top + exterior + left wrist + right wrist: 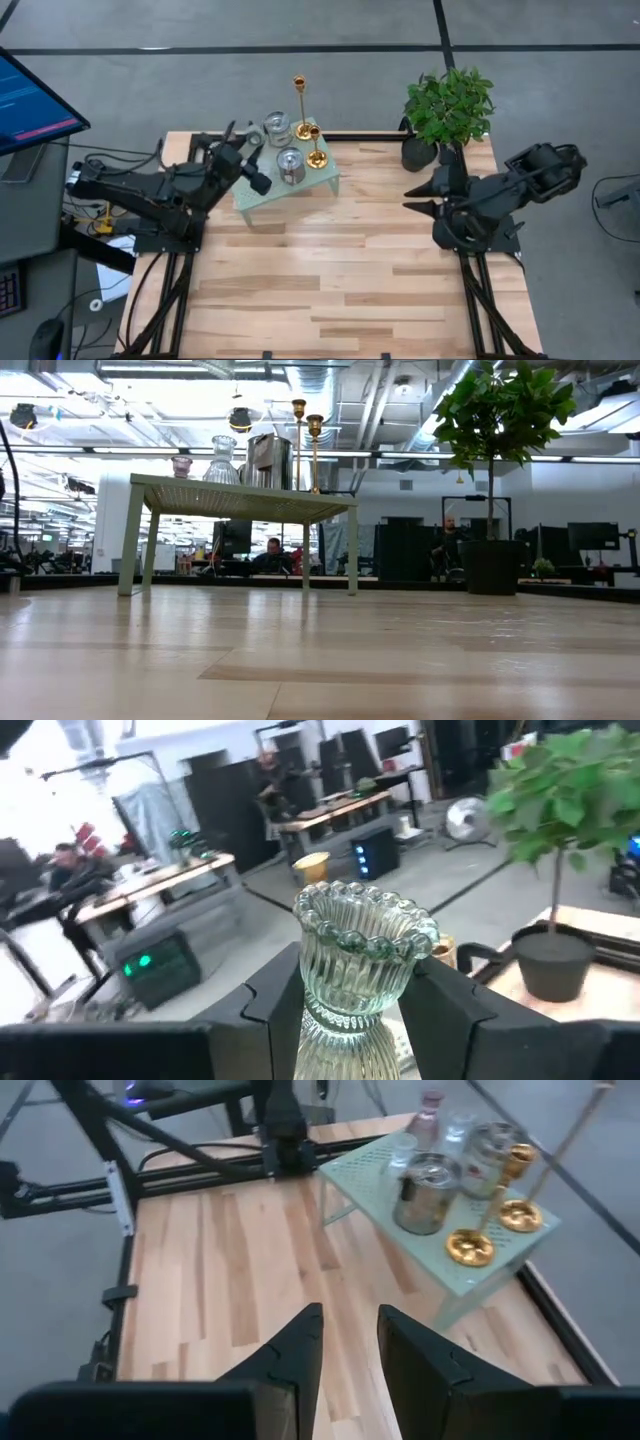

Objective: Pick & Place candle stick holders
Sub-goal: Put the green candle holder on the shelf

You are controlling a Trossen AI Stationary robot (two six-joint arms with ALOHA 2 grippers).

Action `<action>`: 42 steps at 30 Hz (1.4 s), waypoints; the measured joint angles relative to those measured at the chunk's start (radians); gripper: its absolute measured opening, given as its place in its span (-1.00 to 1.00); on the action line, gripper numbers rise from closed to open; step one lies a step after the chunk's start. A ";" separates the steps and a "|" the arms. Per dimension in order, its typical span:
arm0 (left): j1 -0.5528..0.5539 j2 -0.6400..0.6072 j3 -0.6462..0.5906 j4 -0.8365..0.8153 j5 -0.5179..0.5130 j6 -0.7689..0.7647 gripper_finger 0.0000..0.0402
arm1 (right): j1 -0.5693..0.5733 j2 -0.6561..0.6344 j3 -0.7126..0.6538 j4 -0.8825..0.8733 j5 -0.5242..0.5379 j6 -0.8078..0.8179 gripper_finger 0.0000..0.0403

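Observation:
A greenish ribbed glass candle stick holder [365,935] with a beaded rim stands upright between the fingers of my left gripper [358,968], which is shut on it at the left far corner of the mint-green rack [262,205]. On the rack stand a tall gold candlestick [299,98], a short gold one [315,150], a silvery cup [290,166] and a glass holder [277,128]. A pink one [428,1105] shows at the rack's far side. My right gripper [350,1315] hovers over the table's right side, open a little, with nothing between its fingers. My left gripper pinches the glass holder's narrow waist [328,1008], below the bowl, between its two fingers. The fingers come in level from the table's left side. The holder stays upright. Its foot lies below the picture's edge, so I cannot tell whether it rests on the rack.
A potted green plant [448,105] stands at the table's far right corner, close to my right arm. A monitor [30,100] sits off the table's left. The near half of the wooden table [330,300] is bare wood.

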 joint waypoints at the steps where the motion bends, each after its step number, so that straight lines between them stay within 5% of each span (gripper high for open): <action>1: -0.017 -0.012 -0.013 -0.001 -0.024 -0.017 -0.31 | 0.011 -0.005 0.000 -0.010 0.019 0.012 -0.54; 12: -0.205 -0.381 -0.224 -0.083 0.163 -0.277 -0.31 | 0.115 -0.035 0.000 -0.128 0.132 0.137 -0.54; 18: -0.235 -0.558 -0.287 -0.154 0.358 -0.298 -0.31 | 0.121 -0.042 0.000 -0.139 0.150 0.138 -0.54; 30: -0.234 -0.578 -0.470 -0.149 0.414 -0.403 -0.31 | 0.128 -0.113 -0.103 -0.182 0.232 0.100 -0.54; 34: -0.233 -0.577 -0.495 -0.135 0.432 -0.410 -0.31 | 0.151 -0.293 -0.246 -0.034 0.235 0.044 -0.60; 42: -0.224 -0.578 -0.504 -0.097 0.489 -0.407 -0.31 | 0.204 -0.725 -0.652 0.581 0.140 -0.250 -0.94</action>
